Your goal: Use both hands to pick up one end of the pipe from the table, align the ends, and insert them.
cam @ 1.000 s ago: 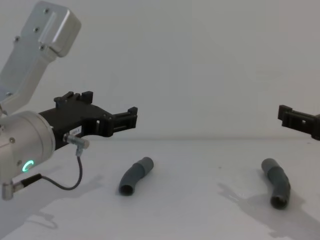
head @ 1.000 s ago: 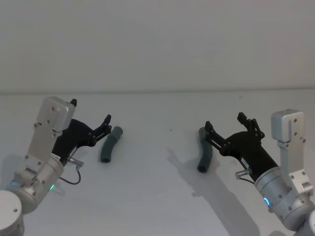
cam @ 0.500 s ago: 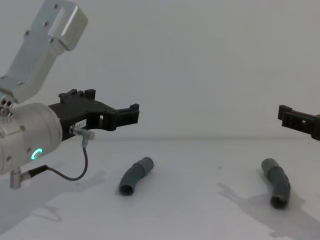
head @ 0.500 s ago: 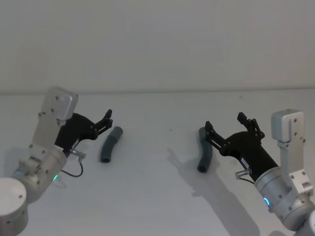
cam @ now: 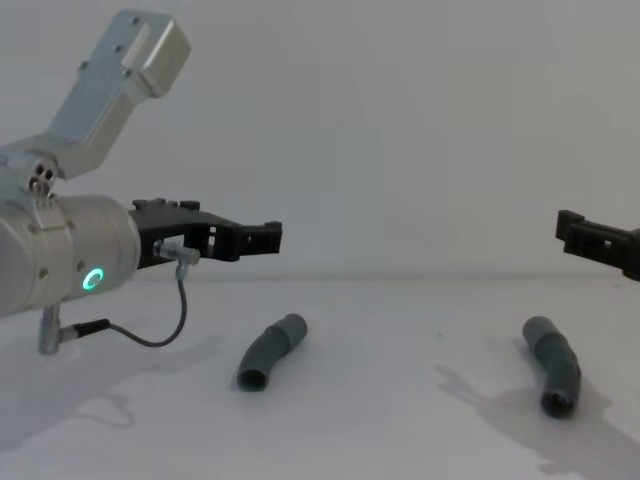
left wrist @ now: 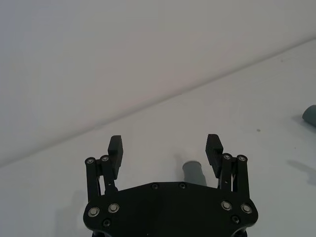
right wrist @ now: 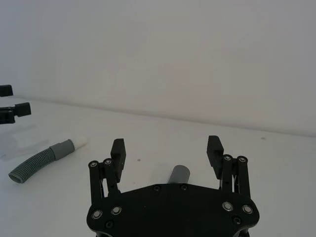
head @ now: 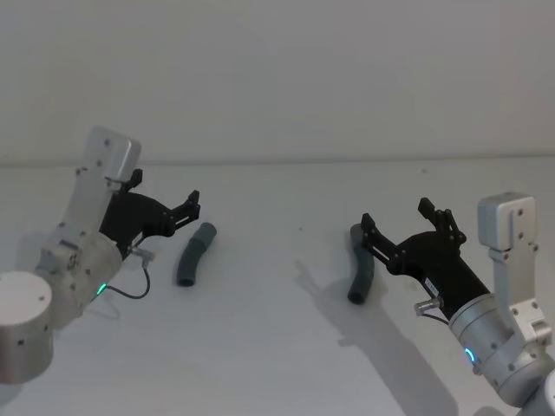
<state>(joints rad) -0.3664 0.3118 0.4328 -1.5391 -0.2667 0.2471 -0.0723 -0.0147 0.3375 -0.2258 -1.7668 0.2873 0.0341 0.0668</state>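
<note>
L end effector (head: 163, 191): you've got it released, fingers spread wide w/ nothing between them. It hangs above the worktop (head: 269, 347), just beside the L piece on its outer side, near that piece's far end.
L wrist view: your fingers (left wrist: 115, 145) frame one end of the L piece, which pokes out past the palm, lower down on the worktop. No contact.
L piece (head: 192, 255): dark grey, slightly bent, lying flat on the worktop left of centre, running from near you toward the wall (head: 277, 78).
Grey tip (right wrist: 80, 141): you can see it from the R wrist view, on the L piece's far end. The body looks ribbed there.
R end effector (head: 396, 217): also released, fingers wide apart, gripping nothing. In head view one fingertip overlaps the far end of the R piece. In chest view the end effector sits clearly higher than the piece, so they're apart.
R wrist view: one end of the R piece shows between your fingers, beyond the palm.
R piece (head: 362, 264): same grey, bent, flat on the worktop right of centre.
Mouth (cam: 556, 404): round dark opening at the R piece's near end, facing you.
Gap: the 2 pieces are well apart, both down on the worktop, ends not joined.
Cable (cam: 150, 335): thin black loop hanging off your L wrist. Can't tell if it touches the worktop.
</note>
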